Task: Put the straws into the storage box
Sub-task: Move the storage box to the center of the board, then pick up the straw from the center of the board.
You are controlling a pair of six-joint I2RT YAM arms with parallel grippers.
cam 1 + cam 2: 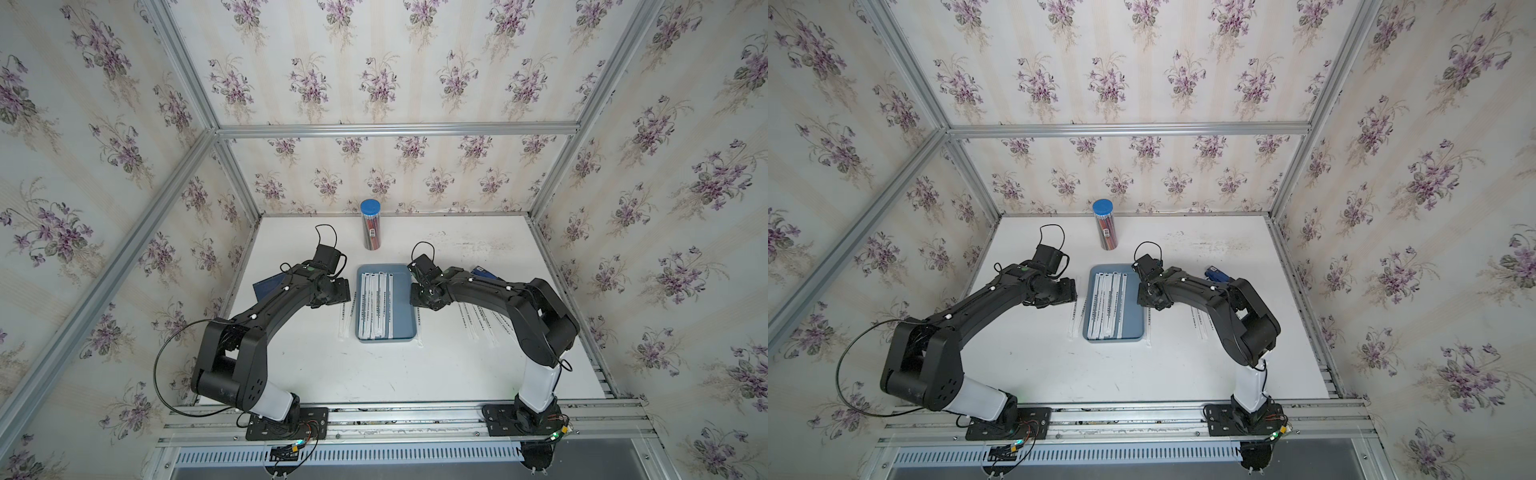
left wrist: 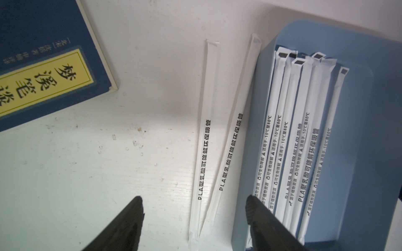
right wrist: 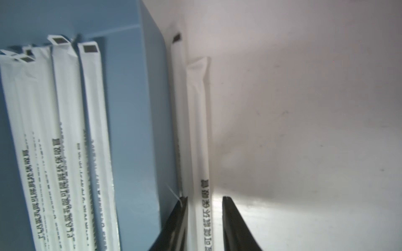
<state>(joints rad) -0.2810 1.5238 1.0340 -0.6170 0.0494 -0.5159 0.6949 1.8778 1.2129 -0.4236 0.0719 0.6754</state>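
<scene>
Left fingers (image 2: 121, 226) spread over two straws (image 2: 204, 152), right fingers (image 3: 235, 228) parted astride one straw (image 3: 201, 152), scuffed white table (image 1: 374, 374), floral wallpaper (image 1: 374, 62)

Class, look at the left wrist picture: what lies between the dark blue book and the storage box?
Two wrapped straws lie on the white table between the book and the storage box, as the left wrist view shows.

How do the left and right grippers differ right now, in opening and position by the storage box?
The left gripper stands wide open; the right gripper is open only narrowly. The left gripper frames two straws on one side of the storage box; the right gripper straddles one straw on the opposite side. Both sit beside the box, and neither is clamped on a straw.
</scene>
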